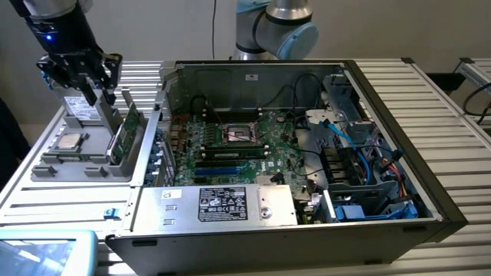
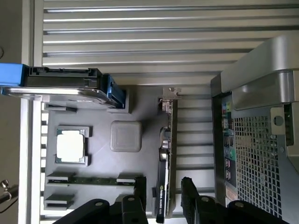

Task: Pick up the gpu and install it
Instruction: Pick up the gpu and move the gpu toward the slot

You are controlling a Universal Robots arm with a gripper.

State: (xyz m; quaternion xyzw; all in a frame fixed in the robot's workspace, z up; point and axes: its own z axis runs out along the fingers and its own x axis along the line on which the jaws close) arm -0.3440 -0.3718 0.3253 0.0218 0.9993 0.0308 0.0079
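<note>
The gpu (image 1: 131, 131) is a green card standing on its edge in a slot of the grey parts holder (image 1: 77, 170), at the exterior view's left beside the open computer case (image 1: 383, 75). My gripper (image 1: 98, 92) hangs open a little above the holder, over the card's far end. In the wrist view the gpu (image 2: 167, 154) is seen edge-on from above with its metal bracket at one end. Its other end lies between my two black fingers (image 2: 138, 196), which are apart from it and hold nothing.
The holder also carries a silver drive (image 1: 77, 107), a processor chip (image 1: 71, 141) and a memory stick (image 2: 93, 179). The case's motherboard (image 1: 230, 138) lies exposed, with cables and a power supply (image 1: 230, 204) around it. A second arm's base (image 1: 276, 29) stands behind the case.
</note>
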